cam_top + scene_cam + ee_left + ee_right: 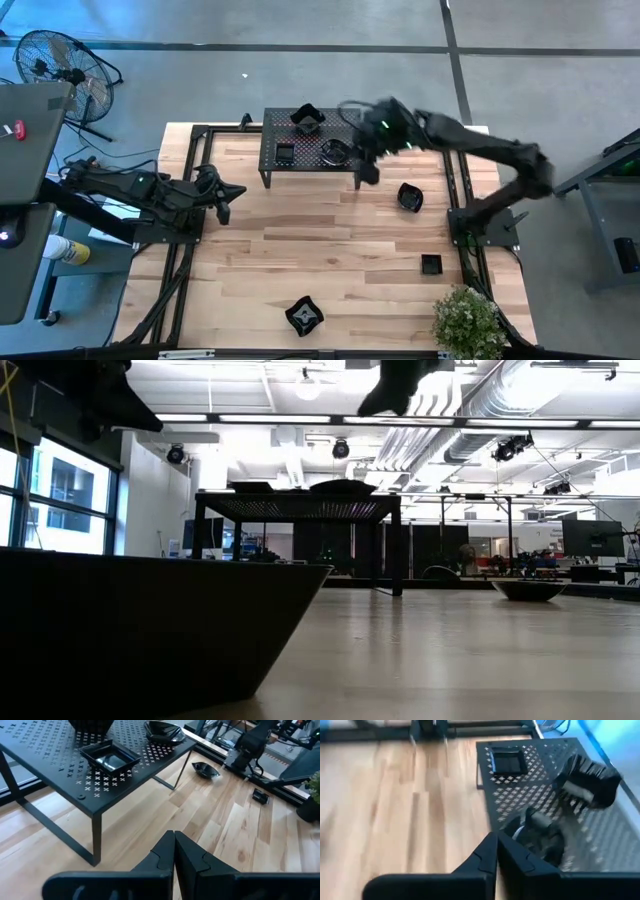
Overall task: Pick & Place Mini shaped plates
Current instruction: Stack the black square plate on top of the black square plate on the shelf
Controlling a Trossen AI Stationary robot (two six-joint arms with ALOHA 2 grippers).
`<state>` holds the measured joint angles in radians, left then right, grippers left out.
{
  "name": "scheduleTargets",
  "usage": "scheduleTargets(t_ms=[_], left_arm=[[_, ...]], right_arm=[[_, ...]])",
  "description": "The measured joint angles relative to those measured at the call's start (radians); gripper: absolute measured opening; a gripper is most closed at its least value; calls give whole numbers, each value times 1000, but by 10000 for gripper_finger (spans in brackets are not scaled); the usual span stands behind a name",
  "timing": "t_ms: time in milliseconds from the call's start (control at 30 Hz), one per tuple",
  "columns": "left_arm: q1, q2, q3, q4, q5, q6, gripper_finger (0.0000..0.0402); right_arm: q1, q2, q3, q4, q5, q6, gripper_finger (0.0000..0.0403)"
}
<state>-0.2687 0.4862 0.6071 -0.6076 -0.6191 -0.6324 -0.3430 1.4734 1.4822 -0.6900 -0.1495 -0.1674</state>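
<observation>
A black perforated rack (310,150) stands at the table's far middle. On it rest three glossy black mini plates: a wavy-rimmed one (307,118), a square one (285,152) and a rounded one (335,150). They also show in the right wrist view: wavy (587,782), square (506,761), rounded (540,837). Three more lie on the wood: one right of the rack (410,196), a small square one (431,265) and one near the front edge (303,316). My right gripper (496,851) is shut and empty, hovering above the rack's right end (366,150). My left gripper (174,851) (225,195) is shut and empty, left of the rack.
A potted plant (468,322) stands at the table's near right corner. A black frame (180,240) runs along the table's left and right sides. In the low view the near plate (150,630) fills the left foreground. Bare wood lies between the rack and the front edge.
</observation>
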Motion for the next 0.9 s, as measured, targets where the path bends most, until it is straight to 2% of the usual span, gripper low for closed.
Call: scheduleTargets(t_ms=[167, 300, 467, 633, 733, 900], left_arm=[[0, 67, 0, 107, 4, 58, 1], [0, 143, 0, 224, 11, 123, 1], [0, 222, 0, 321, 73, 168, 1], [0, 272, 0, 385, 121, 174, 1], [0, 298, 0, 429, 121, 189, 1], [1, 339, 0, 505, 140, 183, 1]], right_arm=[[135, -241, -339, 202, 125, 269, 6], [260, -397, -518, 197, 218, 450, 2], [397, -526, -671, 124, 243, 658, 2], [501, -582, -779, -1, 185, 787, 3], [541, -587, -852, -44, 108, 832, 5], [596, -586, -999, -51, -19, 877, 36]])
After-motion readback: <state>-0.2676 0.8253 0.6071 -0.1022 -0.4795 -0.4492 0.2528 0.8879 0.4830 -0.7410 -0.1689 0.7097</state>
